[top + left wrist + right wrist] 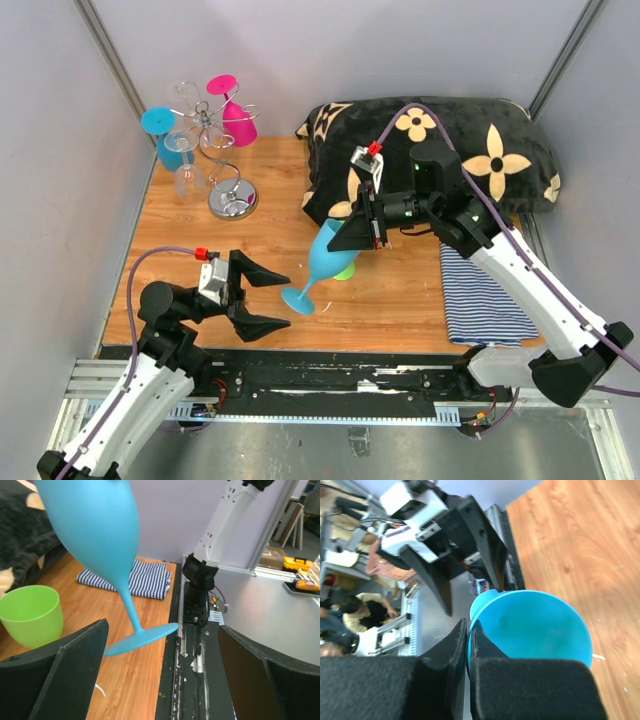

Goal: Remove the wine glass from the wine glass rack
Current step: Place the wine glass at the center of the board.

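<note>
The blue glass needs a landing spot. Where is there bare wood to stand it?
There is bare wood on the left, between the wine glass rack and the left end effector, and between the green cup and the striped cloth. Crowded: the back-left corner around the rack, and mid-table where the right end effector holds the blue wine glass.

Bright, even light falls from above in the overhead view, so shadows on the pale wooden table [400, 290] are soft and faint. The round chrome base [233, 200] of the thin silver wire wine glass rack [207, 133], far left, throws small glints. The black flower-patterned cushion [500, 120], far right, loses detail in its dark pile. Frame posts lean outward at the corners.

In the left wrist view the black fingers [55, 680] of the left gripper [162, 630] are blurred, and the sky-blue plastic wine glass [95, 530] is sharp.

In the right wrist view the right gripper [469, 630] has fingers [530, 690] out of focus, and the room on the left is smeared.
</note>
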You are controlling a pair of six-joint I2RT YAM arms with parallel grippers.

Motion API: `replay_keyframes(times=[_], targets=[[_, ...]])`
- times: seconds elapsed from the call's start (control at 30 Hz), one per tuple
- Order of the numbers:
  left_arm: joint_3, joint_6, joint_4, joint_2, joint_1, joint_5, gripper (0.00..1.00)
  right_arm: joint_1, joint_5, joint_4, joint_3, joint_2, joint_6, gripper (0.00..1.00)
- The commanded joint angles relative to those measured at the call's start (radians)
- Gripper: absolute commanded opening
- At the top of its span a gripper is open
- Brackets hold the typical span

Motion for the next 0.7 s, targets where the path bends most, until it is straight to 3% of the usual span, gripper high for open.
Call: replay_keyframes(times=[0.0, 0.2, 0.5, 0.67], targets=[[0.034, 0.035, -0.099, -0.073, 0.001, -0.13, 1.0, 0.025, 0.167, -0.183, -0.034, -0.05, -0.153, 0.01], [0.068, 0.027, -0.232, -0.126, 0.001, -0.371, 1.0, 0.132, 0.469, -0.303, -0.114, -0.138, -0.281, 0.01], [0.082, -0.016, -0.319, -0.089, 0.001, -0.591, 1.0, 0.149, 1.018, -0.219, -0.331, -0.301, -0.233, 0.01], [0.065, -0.034, -0.326, -0.113, 0.001, -0.695, 1.0, 0.147, 1.232, -0.166, -0.426, -0.373, -0.222, 0.01]])
